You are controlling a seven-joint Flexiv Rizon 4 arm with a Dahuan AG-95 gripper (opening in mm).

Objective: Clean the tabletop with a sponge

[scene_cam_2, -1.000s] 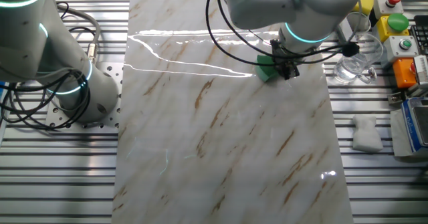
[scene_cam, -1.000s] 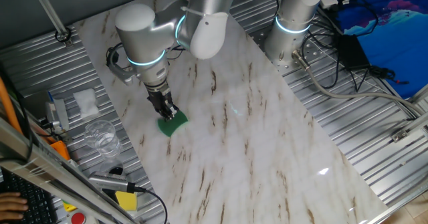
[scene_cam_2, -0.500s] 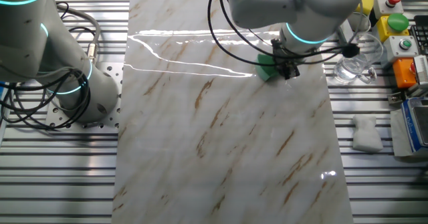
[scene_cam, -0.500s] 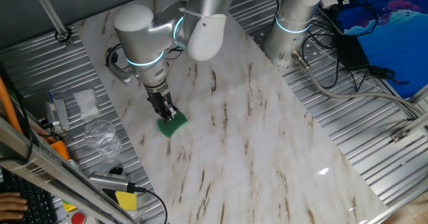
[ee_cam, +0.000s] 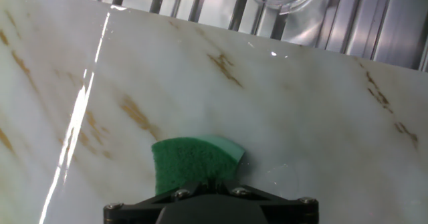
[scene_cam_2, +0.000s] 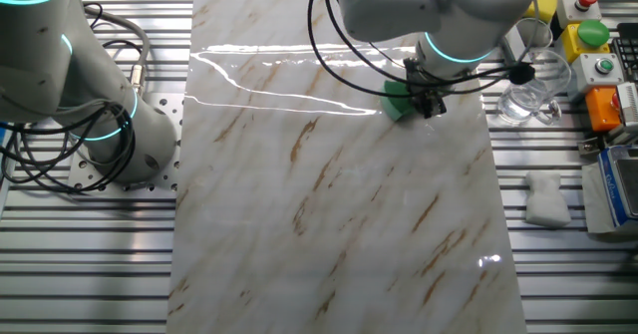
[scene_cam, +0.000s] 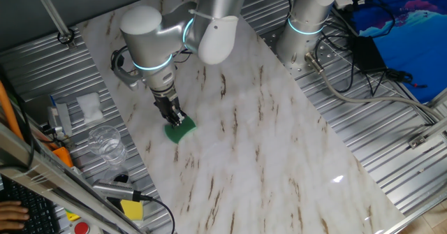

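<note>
As seen from one fixed view, the gripper [scene_cam: 175, 118] stands near-vertical w/ its fingers clenched on the sponge [scene_cam: 181, 128], which sits flat on the tabletop [scene_cam: 279, 143] near the edge facing a clear glass [scene_cam: 105, 142] and a white cloth [scene_cam: 89, 106]. A yellow block [scene_cam: 131, 209] lies well apart on the ribbed metal.

From the other fixed view, same grip: sponge [scene_cam_2: 396, 102] pokes out beside the gripper [scene_cam_2: 429, 106], close to the slab's [scene_cam_2: 329, 194] long edge, glass [scene_cam_2: 528, 93] just past that edge. Contact w/ the slab looks likely but I can't confirm pressure.

Hand view shows the sponge [ee_cam: 195, 162] from above, scouring face rough, front edge wavy, rear part hidden under the finger mount; fingertips themselves not visible. Slab [ee_cam: 314, 117] is glossy w/ glare streaks.

Handling, my read: sponge is light and soft, so it'll squash and flex if pinched at a corner; best held across the middle of its sides, as it seems to be. Smooth marble = low friction, so it should slide easily, though firm downward push risks it twisting in the grip.
</note>
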